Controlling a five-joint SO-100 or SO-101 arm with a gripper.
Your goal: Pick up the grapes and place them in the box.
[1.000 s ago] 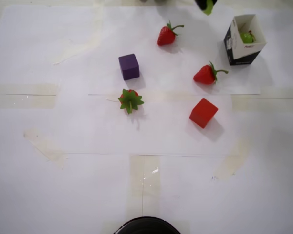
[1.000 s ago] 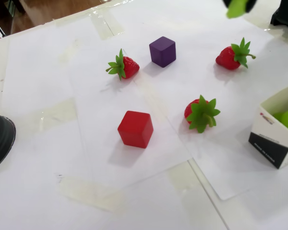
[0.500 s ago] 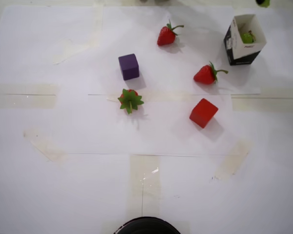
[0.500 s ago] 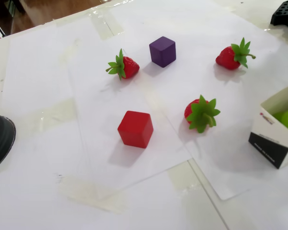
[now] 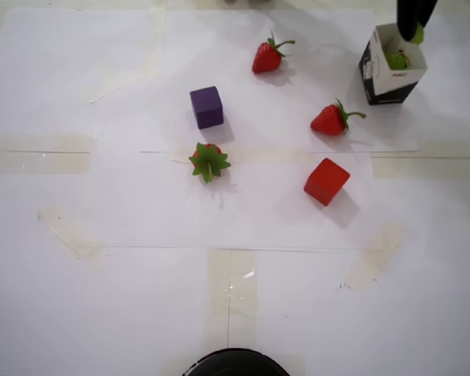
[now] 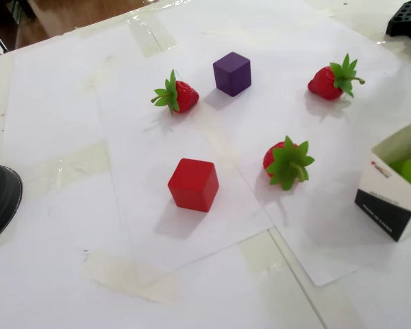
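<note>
Distractors on white paper (image 5: 102, 196): three strawberries (image 5: 267, 56) (image 5: 332, 119) (image 5: 208, 160), purple cube (image 5: 207, 106), red cube (image 5: 326, 181). Tape patches (image 5: 229, 290) on paper seams. Dark round object (image 5: 235, 363) at bottom edge, overhead view.

Gripper (image 5: 415, 31) holding a grape (image 5: 417, 34) above the box (image 5: 392, 77), another grape (image 5: 395, 59) inside

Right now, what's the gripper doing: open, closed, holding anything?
Gripper: closed on a green grape, hanging over the box in the overhead view. Another grape already lies inside the box.
</note>
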